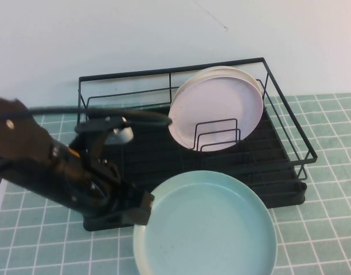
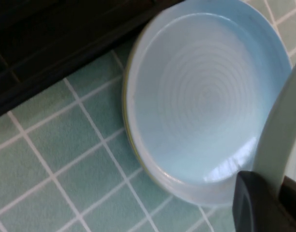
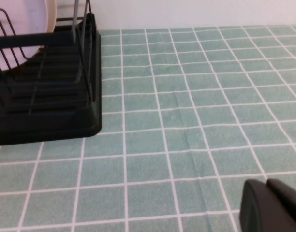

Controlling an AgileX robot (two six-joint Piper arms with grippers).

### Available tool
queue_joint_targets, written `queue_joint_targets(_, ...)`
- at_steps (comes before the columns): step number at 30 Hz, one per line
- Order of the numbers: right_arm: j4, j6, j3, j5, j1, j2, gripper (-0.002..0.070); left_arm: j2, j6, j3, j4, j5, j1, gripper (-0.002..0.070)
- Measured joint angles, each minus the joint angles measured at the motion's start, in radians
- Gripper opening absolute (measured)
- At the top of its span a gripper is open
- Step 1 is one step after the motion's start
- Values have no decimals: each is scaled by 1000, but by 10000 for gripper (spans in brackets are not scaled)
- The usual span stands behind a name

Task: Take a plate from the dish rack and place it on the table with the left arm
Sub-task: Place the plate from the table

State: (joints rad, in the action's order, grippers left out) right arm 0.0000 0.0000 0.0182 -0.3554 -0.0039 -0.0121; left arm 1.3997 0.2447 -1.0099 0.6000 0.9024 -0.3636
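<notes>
My left gripper [image 1: 145, 207] is in front of the dish rack [image 1: 281, 123], shut on the left rim of the mint-green plate [image 1: 210, 229]. It holds the plate low over the table [image 1: 330, 229]. In the left wrist view the held plate [image 2: 283, 121] shows edge-on between the black fingers [image 2: 252, 203]. Below it, a sky-blue plate [image 2: 201, 92] lies flat on the tiles. My right gripper [image 3: 273, 205] is shut and empty, low over bare tiles to the right of the rack [image 3: 51, 96]. It is out of the high view.
A pale pink plate [image 1: 215, 109] stands upright in the rack's wire dividers, with a cream plate [image 1: 253, 77] behind it. A looping black cable [image 1: 106, 114] crosses the rack's left side. The white wall stands right behind the rack.
</notes>
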Motion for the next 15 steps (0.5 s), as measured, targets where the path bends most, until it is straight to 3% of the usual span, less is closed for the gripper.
queue_joint_targets(7, 0, 0, 0, 0, 0, 0, -3, 24, -54, 85, 5, -210, -89, 4)
queue_joint_targets(15, 0, 0, 0, 0, 0, 0, -3, 136, -100, 86, -26, -261, -98, 4)
